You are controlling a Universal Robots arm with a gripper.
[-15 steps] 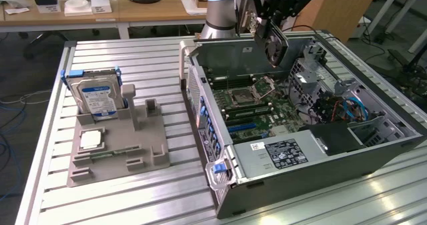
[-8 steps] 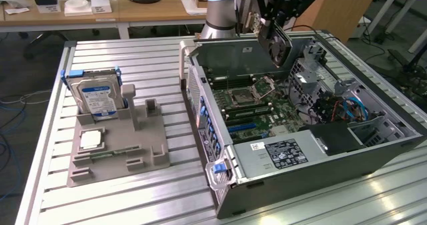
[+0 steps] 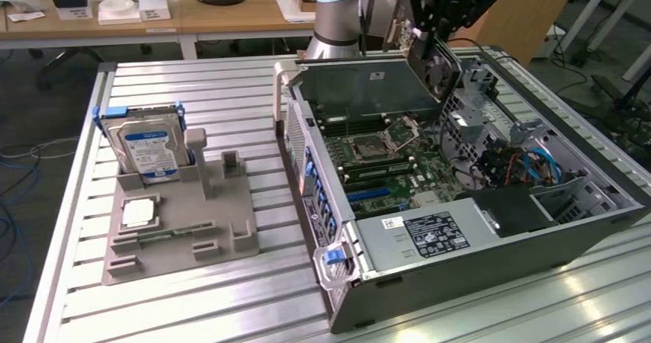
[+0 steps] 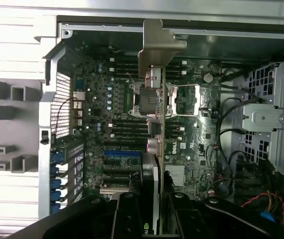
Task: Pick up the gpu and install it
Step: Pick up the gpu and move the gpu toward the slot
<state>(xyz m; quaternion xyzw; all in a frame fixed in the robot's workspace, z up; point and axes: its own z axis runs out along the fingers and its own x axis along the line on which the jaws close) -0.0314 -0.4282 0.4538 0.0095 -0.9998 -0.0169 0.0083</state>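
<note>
The gripper (image 3: pixel 435 32) (image 4: pixel 152 209) sat at about one o'clock in the exterior view, its fingers clamped on the gpu (image 3: pixel 432 68) (image 4: pixel 154 124) from both flat sides. The gpu hung edge-down from it, in the air over the far end of the open computer case (image 3: pixel 489 236) and not seated in any slot. Its round black fan (image 3: pixel 440 67) faced the exterior view's left. In the wrist view the card showed edge-on, with its silver bracket (image 4: pixel 158 42) at the end farthest from the fingers (image 4: pixel 124 211), and the motherboard (image 3: pixel 397 168) (image 4: pixel 107 124) lay beneath it. The case lay on its side with its cover off, spreading from the middle of the exterior view toward four o'clock. A labelled silver power box (image 3: pixel 428 236) sat at its near end. At about nine o'clock, well apart from the case, a hard drive (image 3: pixel 148 149) stood upright in a grey holder (image 3: pixel 203 221) on the slatted metal table (image 3: pixel 203 305).
</note>
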